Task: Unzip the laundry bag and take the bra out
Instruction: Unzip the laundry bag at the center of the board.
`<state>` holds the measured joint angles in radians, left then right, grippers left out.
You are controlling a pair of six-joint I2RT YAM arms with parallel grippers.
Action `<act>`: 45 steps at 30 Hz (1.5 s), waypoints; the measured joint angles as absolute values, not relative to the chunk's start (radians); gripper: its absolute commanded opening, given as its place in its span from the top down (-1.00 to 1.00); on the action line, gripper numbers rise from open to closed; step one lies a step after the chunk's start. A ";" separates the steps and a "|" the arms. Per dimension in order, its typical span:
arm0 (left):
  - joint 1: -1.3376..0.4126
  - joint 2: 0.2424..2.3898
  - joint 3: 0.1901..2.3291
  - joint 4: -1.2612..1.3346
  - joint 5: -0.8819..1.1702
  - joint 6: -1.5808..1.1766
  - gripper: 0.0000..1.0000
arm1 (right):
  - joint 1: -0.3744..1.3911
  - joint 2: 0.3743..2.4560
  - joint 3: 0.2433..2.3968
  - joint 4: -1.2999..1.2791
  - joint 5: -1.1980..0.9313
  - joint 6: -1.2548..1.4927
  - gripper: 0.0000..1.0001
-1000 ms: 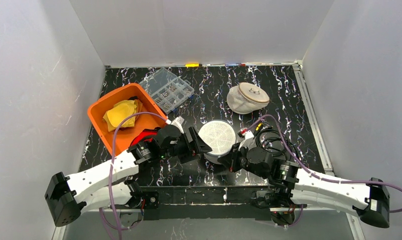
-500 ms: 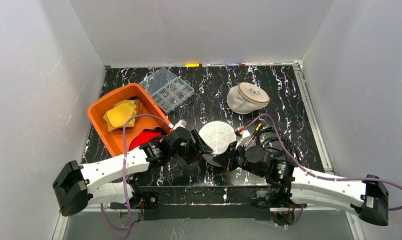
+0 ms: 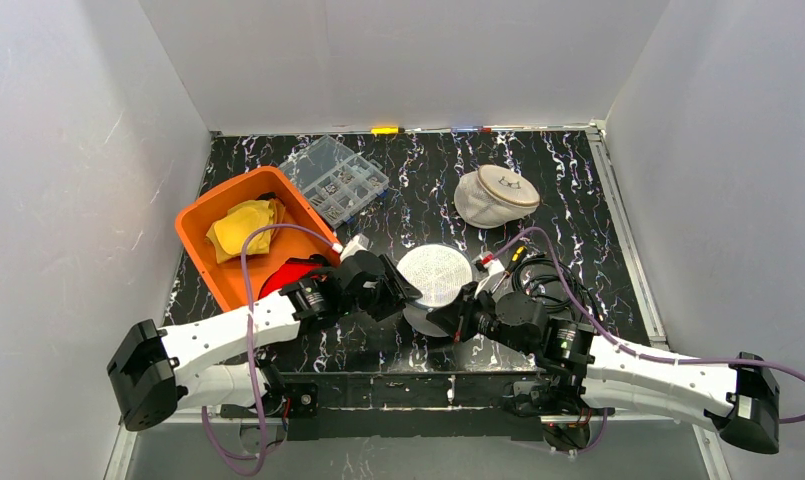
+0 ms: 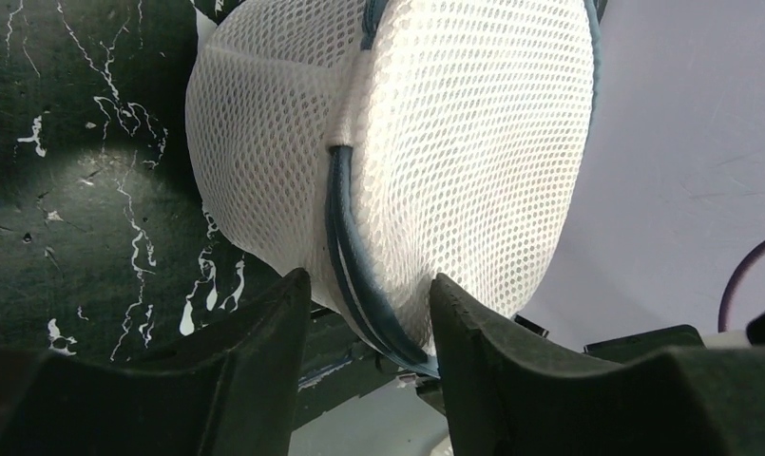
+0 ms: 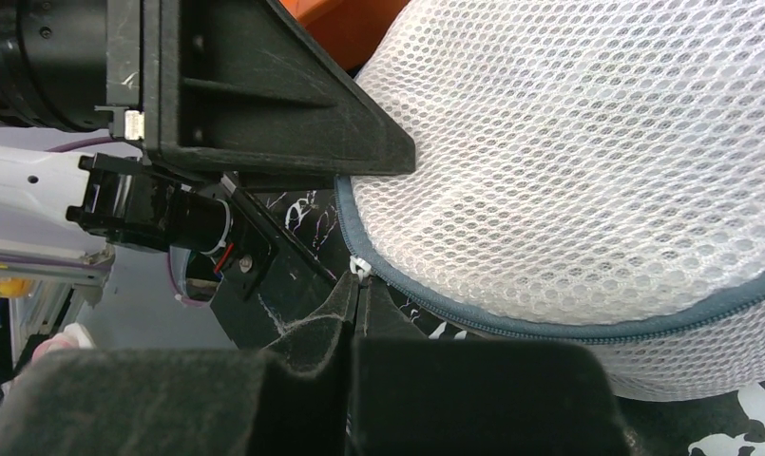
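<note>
Straddling laundry bag (image 4: 454, 142) rim, L gripper (image 4: 371, 285) half-spread, nothing clamped; R gripper (image 5: 356, 285) closed tight, prob. pinching zip pull (image 5: 360, 269).

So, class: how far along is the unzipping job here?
Done: nothing yet; the bag looks zipped. In hand: the right hand pinches the zip pull, the left hand straddles the bag's rim. Left: open it, take out the bra.

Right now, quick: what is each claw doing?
Left gripper: open, straddling the laundry bag at its zipped edge.
Right gripper: shut on the zipper pull.
</note>
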<state>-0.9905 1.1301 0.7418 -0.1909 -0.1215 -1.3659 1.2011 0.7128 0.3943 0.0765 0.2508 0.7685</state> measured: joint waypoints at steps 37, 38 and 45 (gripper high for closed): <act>-0.735 1.279 0.949 -0.178 0.384 -0.819 1.00 | 1.205 0.471 0.500 -0.364 0.408 0.683 0.97; -0.733 1.291 0.944 -0.164 0.397 -0.810 1.00 | 1.205 0.470 0.487 -0.364 0.404 0.684 0.97; -0.728 1.363 0.896 -0.102 0.442 -0.777 0.84 | 1.205 0.507 0.389 -0.315 0.340 0.699 0.97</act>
